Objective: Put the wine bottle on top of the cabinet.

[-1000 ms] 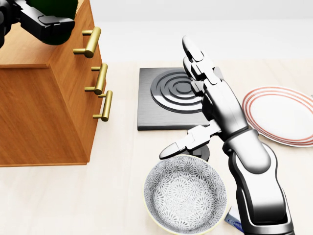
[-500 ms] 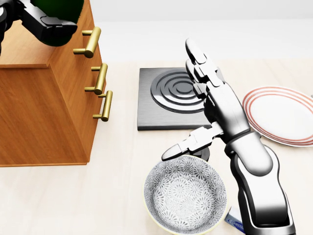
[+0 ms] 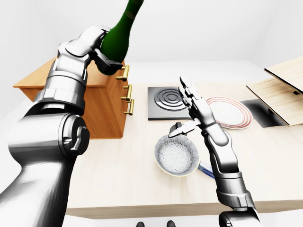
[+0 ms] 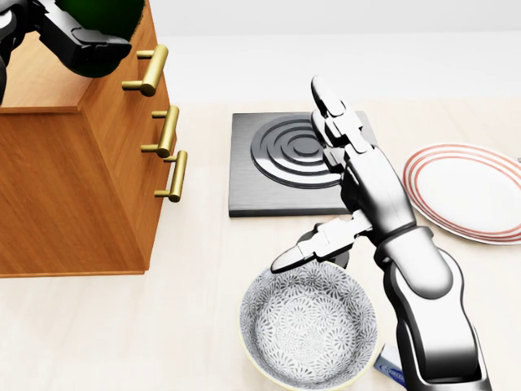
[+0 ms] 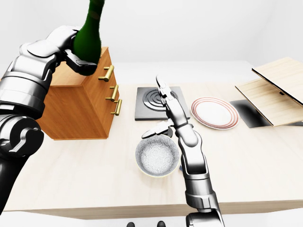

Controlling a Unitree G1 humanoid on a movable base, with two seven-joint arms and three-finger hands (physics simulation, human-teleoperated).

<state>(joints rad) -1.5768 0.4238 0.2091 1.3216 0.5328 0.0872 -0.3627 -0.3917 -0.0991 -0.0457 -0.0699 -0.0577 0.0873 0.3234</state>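
Note:
A dark green wine bottle [image 3: 119, 35] is held in my left hand [image 3: 97, 49], whose fingers close round its lower body. It hangs tilted above the right end of the wooden cabinet [image 3: 102, 101], which has three brass handles [image 3: 129, 94] on its right face. In the head view only the bottle's base [image 4: 106, 16] and my left hand's fingers [image 4: 77, 39] show at the top left, over the cabinet top [image 4: 41, 81]. My right hand [image 3: 189, 111] is open and empty, raised over the counter above a patterned bowl [image 3: 176, 154].
A black burner plate [image 3: 166, 101] lies right of the cabinet. A red-rimmed white plate [image 3: 229, 113] lies further right. Wooden boards [image 3: 279, 87] and a dark mat [image 3: 264, 113] sit at the far right. A small blue-and-white object [image 4: 389, 368] lies by the bowl.
My right hand has drifted slightly right and down. The bottle and left hand have shifted slightly right and down over the cabinet top.

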